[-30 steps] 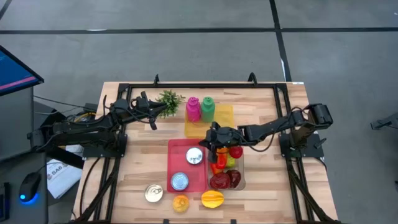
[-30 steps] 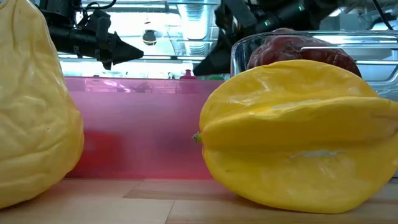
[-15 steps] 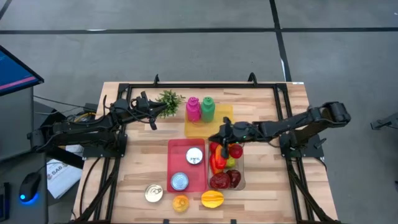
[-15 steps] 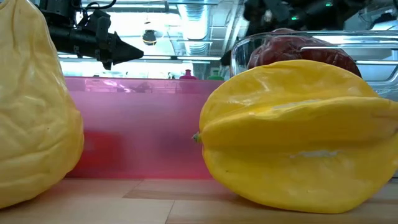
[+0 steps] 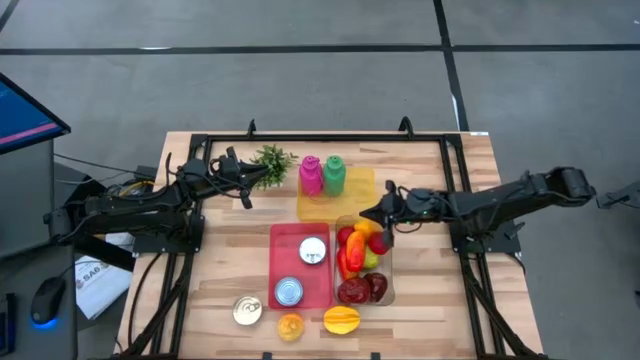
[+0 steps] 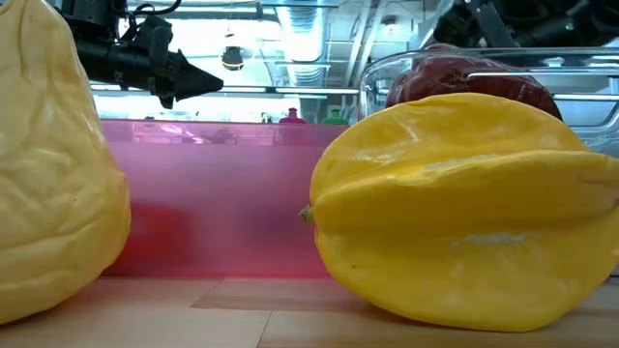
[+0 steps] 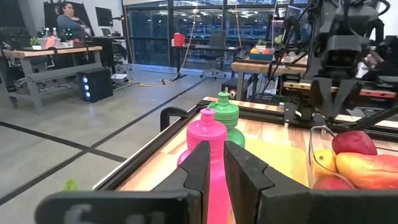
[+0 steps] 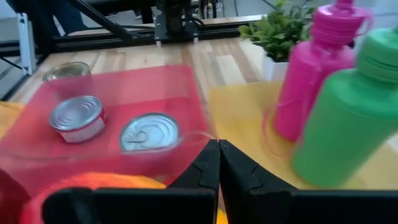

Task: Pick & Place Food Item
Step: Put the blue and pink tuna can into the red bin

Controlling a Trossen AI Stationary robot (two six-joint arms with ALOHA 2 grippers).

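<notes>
A clear container near the table's middle holds red, orange and yellow food items. A yellow starfruit and a small yellow fruit lie on the wood near the front edge. My right gripper hangs shut and empty over the container's far end; its wrist view shows the shut fingers above an orange item. My left gripper waits at the far left beside a potted plant, shut and empty, pointing level toward the pink bottle.
A red tray left of the container holds two cans; a third can stands on the wood. A pink bottle and a green bottle stand on a yellow tray. A black frame runs along the table's far edge.
My right gripper has drawn back toward the table's right edge, from above the far left corner of the clear container to its far end, and has stayed shut. The food in the container lies as before.
</notes>
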